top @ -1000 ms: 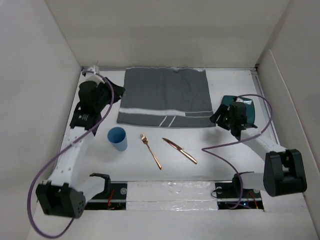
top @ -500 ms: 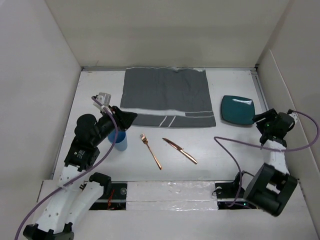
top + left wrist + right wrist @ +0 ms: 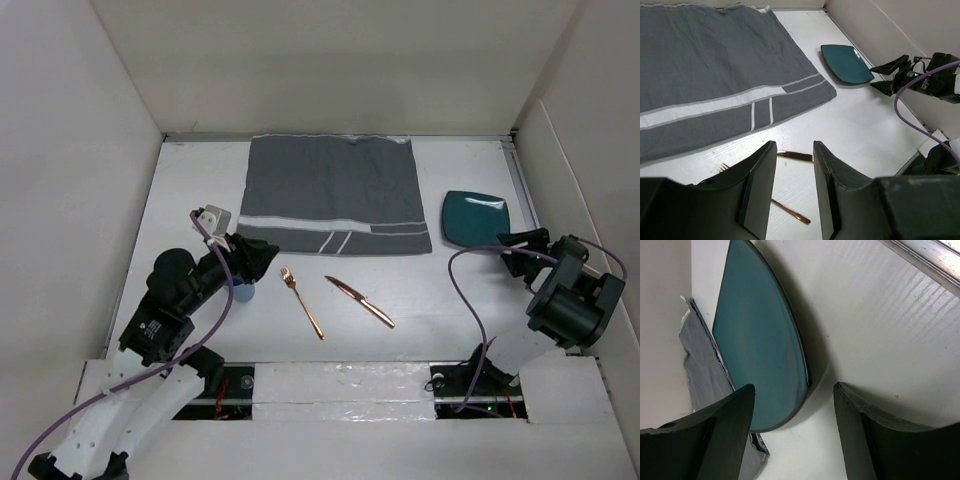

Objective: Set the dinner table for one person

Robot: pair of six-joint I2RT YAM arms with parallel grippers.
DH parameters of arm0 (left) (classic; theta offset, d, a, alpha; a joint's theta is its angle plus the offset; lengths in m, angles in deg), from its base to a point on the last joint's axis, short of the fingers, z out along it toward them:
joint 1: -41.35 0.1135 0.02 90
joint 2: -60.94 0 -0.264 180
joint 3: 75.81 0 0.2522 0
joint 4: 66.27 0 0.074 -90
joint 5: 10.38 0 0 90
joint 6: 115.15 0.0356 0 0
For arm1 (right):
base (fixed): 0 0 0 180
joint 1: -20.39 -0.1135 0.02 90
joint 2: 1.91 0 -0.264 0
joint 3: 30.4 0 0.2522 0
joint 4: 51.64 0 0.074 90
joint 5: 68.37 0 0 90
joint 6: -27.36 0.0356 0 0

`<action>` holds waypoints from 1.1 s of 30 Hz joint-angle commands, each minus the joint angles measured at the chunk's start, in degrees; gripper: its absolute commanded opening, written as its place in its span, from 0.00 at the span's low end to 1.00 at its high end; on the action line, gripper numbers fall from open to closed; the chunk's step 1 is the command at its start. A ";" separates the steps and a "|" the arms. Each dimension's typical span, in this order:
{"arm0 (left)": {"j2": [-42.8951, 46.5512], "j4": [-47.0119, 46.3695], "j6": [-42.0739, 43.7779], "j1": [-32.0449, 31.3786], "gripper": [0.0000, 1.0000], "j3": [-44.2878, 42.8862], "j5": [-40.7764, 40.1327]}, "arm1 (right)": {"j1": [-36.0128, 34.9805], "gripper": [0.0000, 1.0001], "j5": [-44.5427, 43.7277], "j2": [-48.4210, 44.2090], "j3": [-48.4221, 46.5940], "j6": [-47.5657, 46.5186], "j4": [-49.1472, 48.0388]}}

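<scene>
The white dinner table [image 3: 450, 310] carries a grey striped placemat [image 3: 335, 195] at the back middle. A teal plate [image 3: 476, 218] lies to its right. A copper fork [image 3: 302, 302] and knife [image 3: 360, 302] lie in front of the placemat. A blue cup [image 3: 244, 293] is mostly hidden under my left arm. My left gripper [image 3: 268, 255] is open and empty, hovering left of the fork; its wrist view shows the fork handle [image 3: 790, 211] between its fingers [image 3: 757, 185]. My right gripper [image 3: 507, 254] is open and empty, just right of the plate [image 3: 762, 350].
White walls enclose the table on the left, back and right. A metal rail [image 3: 920, 260] runs along the right edge near the plate. The placemat's corner [image 3: 702, 365] lies just left of the plate. Purple cables trail from both arms.
My left arm has pulled back from the far left corner to the near left, over the cup. My right arm has withdrawn from the plate towards the right wall.
</scene>
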 commanded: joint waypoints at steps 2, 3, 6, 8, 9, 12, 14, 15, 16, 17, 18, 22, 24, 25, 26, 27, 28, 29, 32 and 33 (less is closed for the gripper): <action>0.49 -0.15 1.32 -0.89 0.33 -1.57 -2.34 | -2.82 0.68 -2.94 1.00 -1.35 4.24 -3.30; 0.58 0.03 1.32 -0.89 0.33 -1.49 -2.51 | -3.96 0.67 -3.99 0.83 -1.97 4.77 -1.90; 0.93 0.38 1.23 -0.89 0.33 -1.66 -3.48 | -5.73 0.62 -7.77 0.82 -3.11 8.02 -0.74; 1.11 0.29 1.23 -0.89 0.33 -1.84 -4.00 | -7.13 0.59 -10.23 0.91 -4.08 10.30 0.14; 1.20 0.38 1.23 -0.89 0.33 -1.84 -4.35 | -7.66 0.57 -11.98 1.00 -4.34 10.74 1.36; 1.55 0.55 1.23 -0.89 0.33 -1.92 -4.80 | -9.34 0.48 -15.07 0.65 -5.58 13.56 2.86; 1.90 0.64 1.23 -0.89 0.33 -2.01 -5.41 | -10.03 0.44 -17.18 0.39 -5.58 15.75 3.30; 1.90 0.73 1.23 -0.89 0.33 -2.01 -5.50 | -10.91 0.40 -18.05 0.30 -5.58 16.10 3.30; 1.99 0.64 1.23 -0.89 0.32 -2.01 -5.59 | -10.92 0.37 -19.28 0.04 -5.49 17.07 3.22; 1.99 0.64 1.23 -0.89 0.32 -1.93 -5.67 | -11.44 0.37 -19.64 0.03 -5.49 17.42 3.13; 1.99 0.73 1.23 -0.89 0.32 -2.01 -5.68 | -11.44 0.32 -19.82 0.03 -5.32 17.77 3.22; 1.73 0.82 1.32 -0.89 0.32 -1.93 -5.68 | -11.97 0.05 -21.57 -0.93 -2.42 19.97 -1.52; 1.64 0.82 1.32 -0.89 0.31 -2.01 -5.76 | -11.97 0.00 -21.58 -2.24 -0.66 19.19 -5.73; 1.55 0.73 1.41 -0.89 0.31 -2.01 -5.76 | -11.97 0.00 -21.66 -3.12 0.04 17.44 -5.66; 1.38 0.82 1.50 -0.89 0.31 -2.01 -5.76 | -11.36 0.00 -21.93 -4.26 0.31 16.38 -5.75; 1.20 0.82 1.50 -0.89 0.31 -1.93 -5.68 | -11.36 0.00 -22.19 -7.41 0.40 15.33 -6.10; 0.94 0.82 1.41 -0.89 0.31 -1.93 -5.59 | -11.36 0.00 -22.02 -9.18 0.31 13.23 -6.01; 0.59 0.73 1.41 -0.89 0.30 -2.01 -5.59 | -10.83 0.00 -21.67 -10.94 0.05 12.42 -5.75; 0.06 0.56 1.41 -0.89 0.30 -2.01 -5.59 | -10.83 0.00 -18.69 -17.88 -2.75 9.43 -3.83; -0.03 0.47 1.41 -0.89 0.30 -1.93 -5.76 | -10.83 0.00 -15.98 -19.38 -3.37 9.17 -3.73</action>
